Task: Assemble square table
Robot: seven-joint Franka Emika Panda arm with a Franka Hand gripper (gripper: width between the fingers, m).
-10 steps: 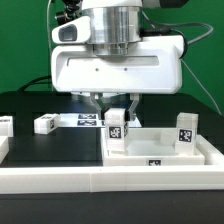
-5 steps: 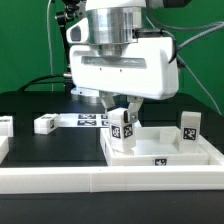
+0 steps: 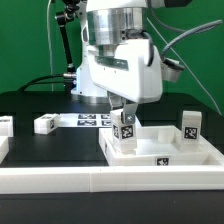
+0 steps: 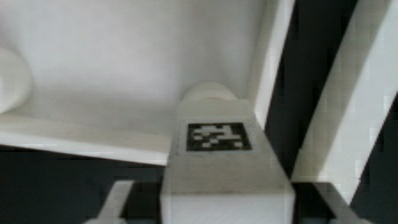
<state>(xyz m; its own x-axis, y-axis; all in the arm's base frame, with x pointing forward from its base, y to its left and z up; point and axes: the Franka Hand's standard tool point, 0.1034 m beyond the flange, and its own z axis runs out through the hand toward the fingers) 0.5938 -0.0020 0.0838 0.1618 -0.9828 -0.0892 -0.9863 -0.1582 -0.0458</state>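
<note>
Black table lies open on the exterior view's left, and the gripper, clamped on an upright leg, has it at the left corner of the square tabletop, just inside its rim.

White leg bears a black-and-white tag

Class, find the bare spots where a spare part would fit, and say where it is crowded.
Free: the black mat between the loose leg, the tabletop and the front rail; also the tabletop's middle, between the gripped leg and the other upright leg. Crowded: around the pincer at the gripped leg.
</note>
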